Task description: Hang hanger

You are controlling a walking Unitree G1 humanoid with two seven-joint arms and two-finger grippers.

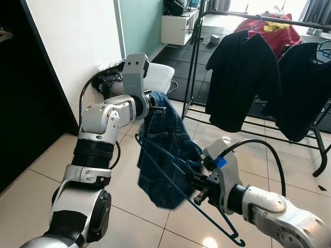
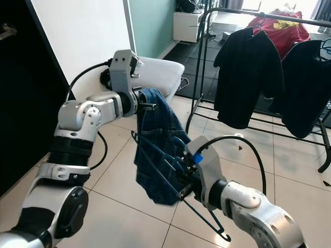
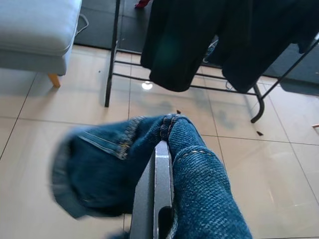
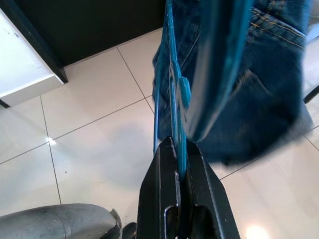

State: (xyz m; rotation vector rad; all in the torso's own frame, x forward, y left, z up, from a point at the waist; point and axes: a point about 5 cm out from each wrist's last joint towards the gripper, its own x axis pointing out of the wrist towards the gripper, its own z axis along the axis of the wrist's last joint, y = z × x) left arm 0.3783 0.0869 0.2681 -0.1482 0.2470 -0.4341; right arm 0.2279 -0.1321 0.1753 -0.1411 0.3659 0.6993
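Denim jeans held aloft over the tiled floor, between the two arms. Left gripper, jaws closed on the waistband, carries the garment's weight. Right gripper, jaws shut flat on a bar of the blue hanger, which lies against the jeans with its hook pointing up beside the gripper. The black clothes rack, already bearing dark shirts, stands well apart beyond. Good practice, as a judgement: seat the denim fully on the hanger, then keep the hook upward when approaching the rack's top rail.
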